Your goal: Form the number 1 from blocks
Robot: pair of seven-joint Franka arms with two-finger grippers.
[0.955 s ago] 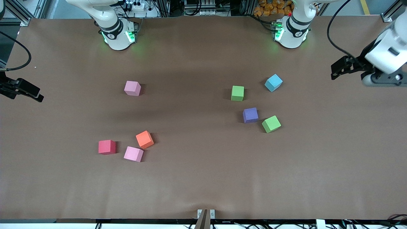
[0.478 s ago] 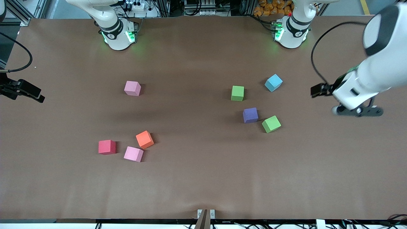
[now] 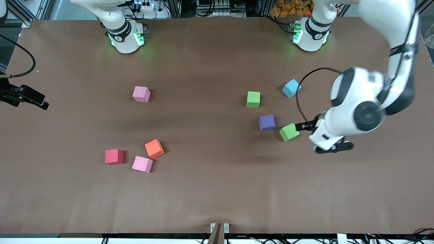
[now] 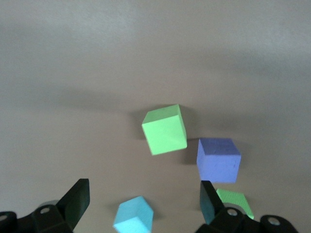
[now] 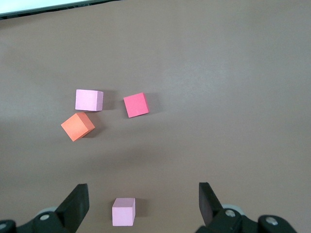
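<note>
Left gripper (image 4: 141, 204), jaws spread, over the desk (image 3: 217, 189) beside a green block (image 3: 289, 132); purple block (image 3: 267, 122) adjacent. Right gripper (image 5: 143, 204), jaws spread, waits at the desk's edge; no legible writing.

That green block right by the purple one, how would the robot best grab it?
Probably from straight above, the open left gripper closing its fingers on two opposite flat sides of the green block. It sits turned at an angle on the table, so the wrist should turn to match. The purple block stands close beside it but apart, so the sides away from it seem safer.
</note>
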